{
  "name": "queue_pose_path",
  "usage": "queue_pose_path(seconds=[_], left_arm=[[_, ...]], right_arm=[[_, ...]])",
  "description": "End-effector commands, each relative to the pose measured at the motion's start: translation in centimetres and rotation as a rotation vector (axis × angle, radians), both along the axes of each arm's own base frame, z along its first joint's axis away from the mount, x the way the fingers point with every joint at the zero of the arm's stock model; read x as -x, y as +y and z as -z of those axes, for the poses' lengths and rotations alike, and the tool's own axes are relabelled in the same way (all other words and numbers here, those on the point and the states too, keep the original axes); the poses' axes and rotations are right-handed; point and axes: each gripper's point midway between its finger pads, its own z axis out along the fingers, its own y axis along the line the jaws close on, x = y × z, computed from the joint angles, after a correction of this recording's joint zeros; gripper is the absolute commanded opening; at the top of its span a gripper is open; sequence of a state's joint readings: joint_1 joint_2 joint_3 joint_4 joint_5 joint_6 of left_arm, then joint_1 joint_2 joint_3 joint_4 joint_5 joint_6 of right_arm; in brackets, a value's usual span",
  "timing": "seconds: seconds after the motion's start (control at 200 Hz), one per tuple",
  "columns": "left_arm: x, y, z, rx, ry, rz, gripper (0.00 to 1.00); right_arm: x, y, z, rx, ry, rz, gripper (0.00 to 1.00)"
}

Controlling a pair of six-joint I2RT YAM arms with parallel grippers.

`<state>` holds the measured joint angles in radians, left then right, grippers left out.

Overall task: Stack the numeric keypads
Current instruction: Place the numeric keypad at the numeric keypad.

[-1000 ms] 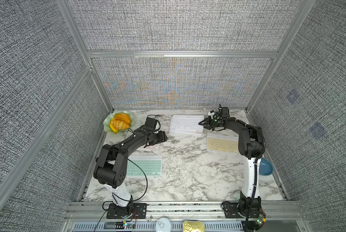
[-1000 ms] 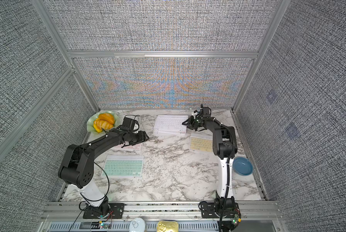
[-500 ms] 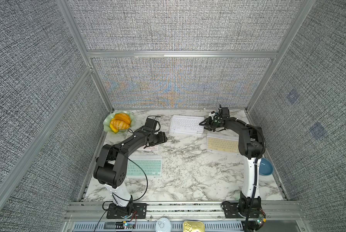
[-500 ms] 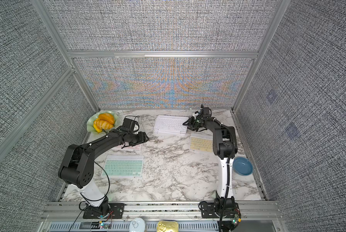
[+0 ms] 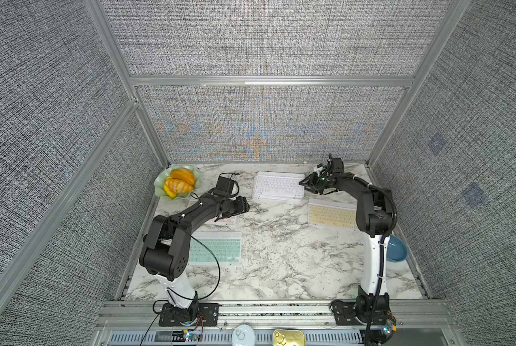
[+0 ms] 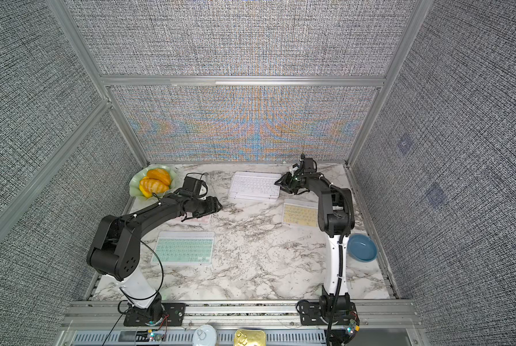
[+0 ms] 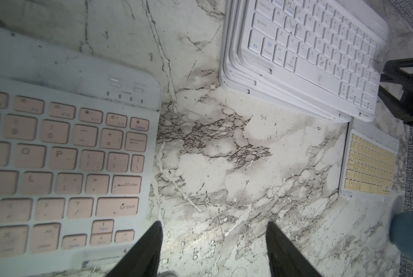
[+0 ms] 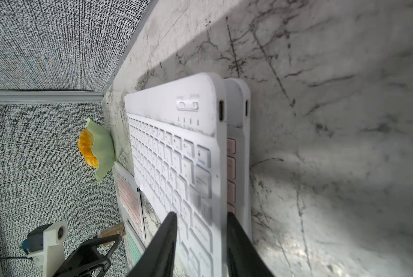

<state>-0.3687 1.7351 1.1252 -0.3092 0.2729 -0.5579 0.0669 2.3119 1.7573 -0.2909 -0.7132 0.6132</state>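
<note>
1. The right gripper [image 8: 201, 214] has its jaws parted wider than a keypad is thick. One finger stands over the keys of the white keypad [image 8: 172, 153] and the other stands outside its short edge. I cannot tell whether either finger touches it, and nothing is clamped.
2. That white keypad lies flat as the top layer of the stack [image 7: 232, 72], directly ahead of the right gripper's fingertips. A pink-keyed layer [image 8: 231, 167] peeks out just beneath it, beside the outer finger.
3. The left gripper [image 7: 213, 224] is open, with only bare table [image 7: 212, 156] between its fingers. It holds nothing.
4. The loose pink keypad [image 7: 57, 156] lies flat along one side of the left gripper, with its short edge just beside one finger. I cannot tell whether they touch.
5. The stack sits ahead of the left gripper, well apart across open marble.
6. The yellow keypad [image 7: 368, 165] lies flat just behind the right gripper, toward that arm's base and just beside the stack.
7. The mint keypad [image 5: 215, 247] lies behind the left gripper, alongside that arm.
8. The blue bowl [image 7: 409, 235] sits farther back from the right gripper than the yellow keypad does.
</note>
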Motion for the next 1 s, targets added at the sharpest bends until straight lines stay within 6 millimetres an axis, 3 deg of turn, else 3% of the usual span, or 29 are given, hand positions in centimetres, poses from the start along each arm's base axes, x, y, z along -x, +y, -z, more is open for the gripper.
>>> queue_pose_path(seconds=[0.0, 0.435, 0.65, 0.79, 0.991], left_arm=[[0.0, -0.1, -0.1, 0.01, -0.002, 0.008, 0.69], [0.4, 0.0, 0.0, 0.012, 0.0, 0.004, 0.69], [2.3, 1.1, 0.0, -0.03, 0.031, -0.006, 0.69], [5.1, 1.6, 0.7, -0.054, 0.076, -0.002, 0.69], [9.4, 1.8, 1.9, -0.162, 0.138, 0.011, 0.69]], right_arm=[[0.1, -0.4, 0.2, 0.026, 0.006, 0.005, 0.37], [0.2, -1.7, -0.1, 0.099, -0.004, 0.034, 0.38], [1.2, -2.0, -2.7, 0.096, -0.065, 0.057, 0.38], [3.4, -1.7, -4.6, 0.064, -0.108, 0.085, 0.38], [8.5, 0.8, -7.3, -0.073, -0.175, 0.046, 0.38]])
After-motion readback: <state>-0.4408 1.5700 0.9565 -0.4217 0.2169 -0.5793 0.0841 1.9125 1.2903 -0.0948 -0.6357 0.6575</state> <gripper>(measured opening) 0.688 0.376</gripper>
